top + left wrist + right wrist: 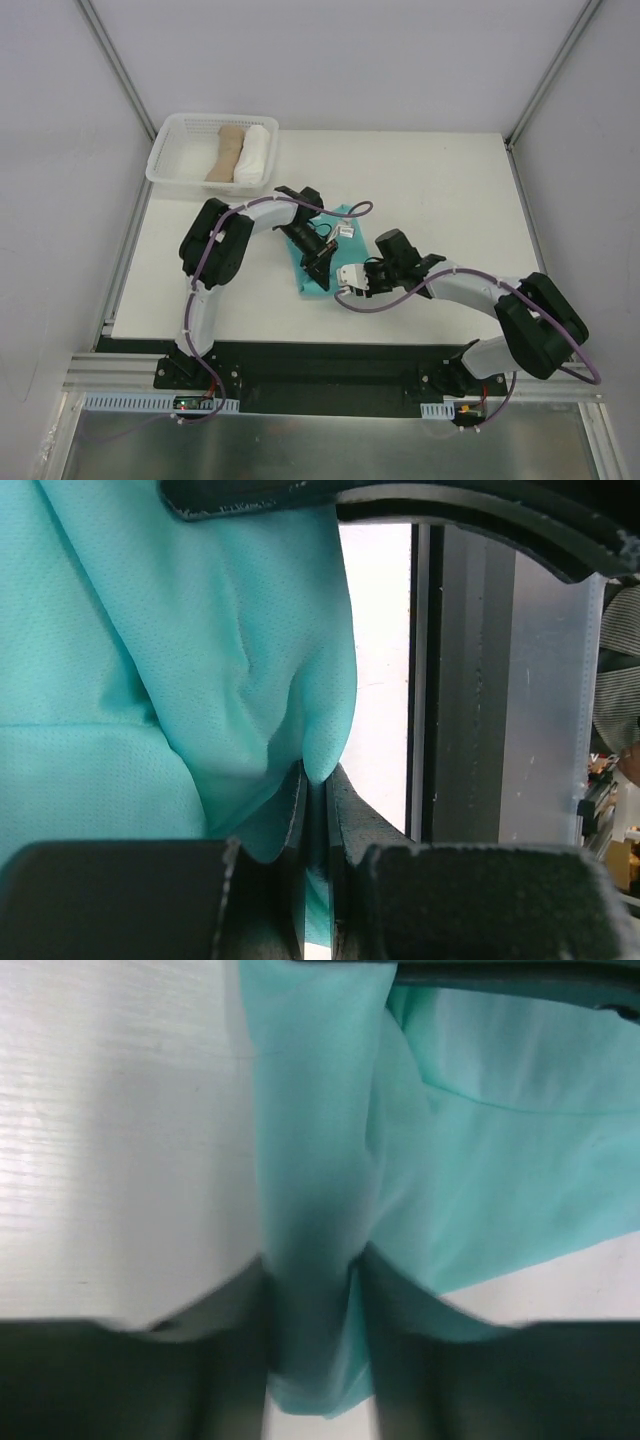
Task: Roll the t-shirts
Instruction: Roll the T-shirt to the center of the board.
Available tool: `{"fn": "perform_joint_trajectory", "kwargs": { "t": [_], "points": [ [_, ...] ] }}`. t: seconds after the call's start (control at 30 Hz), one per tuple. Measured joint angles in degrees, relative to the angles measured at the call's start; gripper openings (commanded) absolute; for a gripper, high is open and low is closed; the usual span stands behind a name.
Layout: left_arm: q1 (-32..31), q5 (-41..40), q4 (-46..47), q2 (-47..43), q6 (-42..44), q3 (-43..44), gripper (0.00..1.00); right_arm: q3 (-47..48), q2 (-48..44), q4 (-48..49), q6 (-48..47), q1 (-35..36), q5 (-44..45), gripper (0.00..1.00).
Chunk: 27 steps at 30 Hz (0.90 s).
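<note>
A robot lab test cell: white panel walls (350, 60), aluminium frame post (118, 68), white worktable (440, 190).

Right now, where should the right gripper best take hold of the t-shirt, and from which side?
Take the folded edge at the near end, coming in low from the right. The t-shirt lies as a narrow strip, and on that side its edge is a slim fold with bare table beside it, probably thin enough for the right gripper. The left gripper pinches the cloth next to it.
</note>
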Motion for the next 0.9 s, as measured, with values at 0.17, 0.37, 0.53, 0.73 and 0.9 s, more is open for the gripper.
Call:
{"fn": "perform_joint_trajectory", "kwargs": {
  "t": [0.17,0.37,0.53,0.73,0.9],
  "points": [
    [1.2,0.7,-0.4,-1.2,0.4,-2.2,0.00,6.8,2.2,-8.0,-0.7,-0.3,-0.7,0.11],
    [1.2,0.8,-0.4,-8.4,-2.7,-5.9,0.00,16.2,1.9,-27.4,-3.5,-1.6,-6.5,0.12],
    [1.3,3.5,-2.0,-10.1,-4.5,-6.8,0.00,24.0,5.7,-42.8,-6.0,-2.8,-12.3,0.12],
    [1.0,6.9,-3.3,-6.3,-5.8,-9.5,0.00,25.5,14.1,-49.6,-7.1,-3.5,-18.4,0.12],
    [0.9,8.8,-4.1,-3.1,-6.0,-11.7,0.00,28.7,21.9,-54.6,-8.0,-4.0,-22.1,0.12]
  ]
}}
